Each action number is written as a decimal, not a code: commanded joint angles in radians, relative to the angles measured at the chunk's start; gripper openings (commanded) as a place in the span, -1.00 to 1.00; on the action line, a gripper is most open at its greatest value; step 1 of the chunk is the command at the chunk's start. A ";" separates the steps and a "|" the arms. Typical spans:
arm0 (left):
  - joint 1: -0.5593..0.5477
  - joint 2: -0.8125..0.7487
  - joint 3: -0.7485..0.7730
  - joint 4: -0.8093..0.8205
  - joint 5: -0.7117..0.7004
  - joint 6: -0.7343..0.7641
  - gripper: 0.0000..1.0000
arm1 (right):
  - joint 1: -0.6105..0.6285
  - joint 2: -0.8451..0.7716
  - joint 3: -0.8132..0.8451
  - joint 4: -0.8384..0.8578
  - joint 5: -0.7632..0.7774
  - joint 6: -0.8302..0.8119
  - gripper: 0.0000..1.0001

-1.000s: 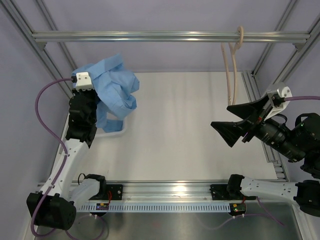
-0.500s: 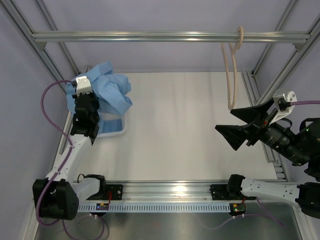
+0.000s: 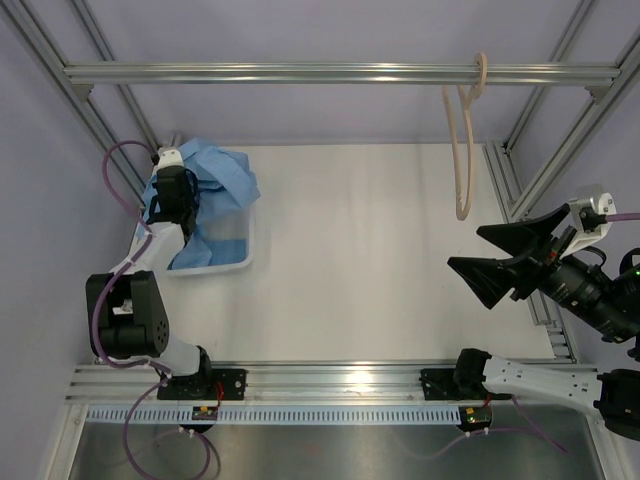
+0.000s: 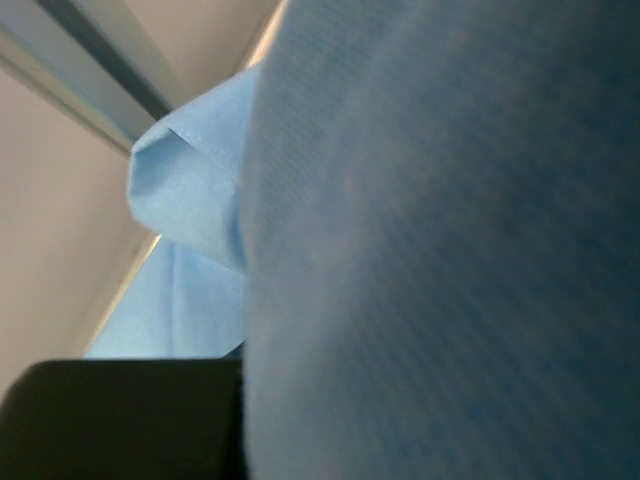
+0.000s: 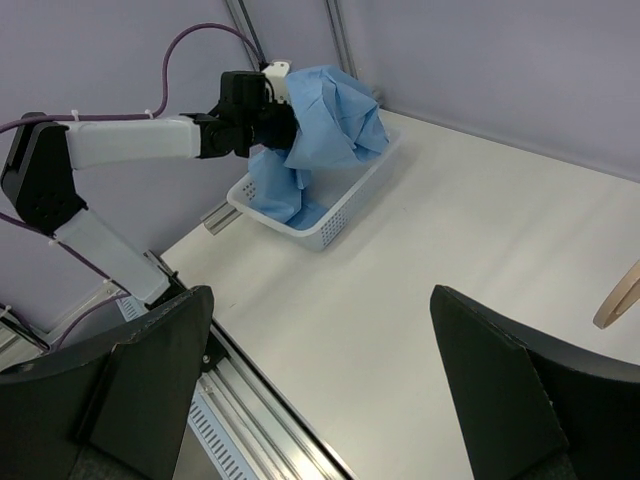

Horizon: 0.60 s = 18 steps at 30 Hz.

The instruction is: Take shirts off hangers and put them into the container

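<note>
Left gripper (image 5: 274, 126) apparently pinching shirt (image 5: 335, 120) over container (image 5: 322, 226); right gripper (image 3: 470, 250) spread; hanger (image 3: 467, 160) on bar (image 3: 300, 73).

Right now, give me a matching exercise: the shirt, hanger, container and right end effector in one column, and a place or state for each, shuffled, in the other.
Column one
1. shirt
2. hanger
3. container
4. right end effector

Column two
A. open, holding nothing
B. bare, hooked on the overhead bar
C. at the far left of the table
D. light blue, bunched up, partly in the container

Pairs: 1-D, 2-B, 3-C, 4-A
</note>
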 commanded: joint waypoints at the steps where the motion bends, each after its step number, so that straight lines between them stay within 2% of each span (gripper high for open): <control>1: 0.016 0.039 0.091 -0.049 0.095 -0.095 -1.00 | 0.010 -0.005 0.003 0.004 0.038 0.003 0.99; 7: 0.018 0.106 0.155 -0.229 0.187 -0.257 -1.00 | 0.008 -0.011 -0.005 0.018 0.039 0.000 0.99; 10: 0.019 0.131 0.180 -0.317 0.173 -0.324 -1.00 | 0.010 -0.011 -0.006 0.020 0.029 0.006 0.99; 13: 0.019 0.133 0.165 -0.406 0.126 -0.454 -1.00 | 0.008 -0.016 -0.016 0.020 0.027 0.014 0.99; 18: 0.018 0.105 0.145 -0.491 0.066 -0.612 -1.00 | 0.008 -0.017 -0.016 0.015 0.019 0.023 0.99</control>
